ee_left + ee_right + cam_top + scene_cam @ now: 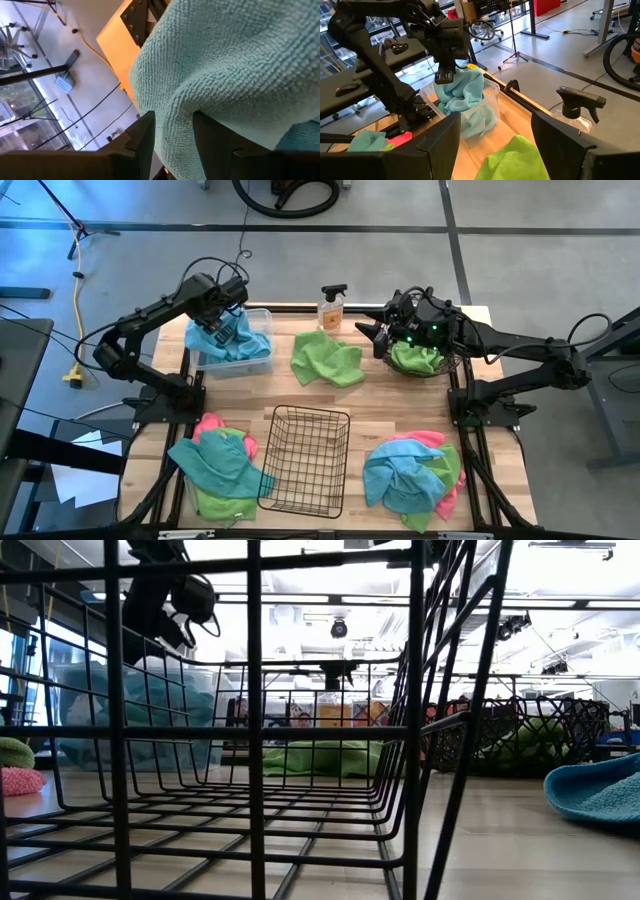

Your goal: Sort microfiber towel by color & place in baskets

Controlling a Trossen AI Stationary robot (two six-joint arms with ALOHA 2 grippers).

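About to pinch a soft teal-blue microfiber towel [462, 92] over the clear rectangular plastic bin [258, 360], left gripper [446, 76] fingers part open, probably to drop blues there; right gripper [382, 338] spread empty beside the round wire basket [455, 366]

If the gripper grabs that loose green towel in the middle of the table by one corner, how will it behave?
The green towel lies crumpled in soft folds, so it will probably hang limp and unfold when lifted. It looks light and fluffy, so likely an easy lift. Pushed, it would probably bunch up on the table rather than slide.
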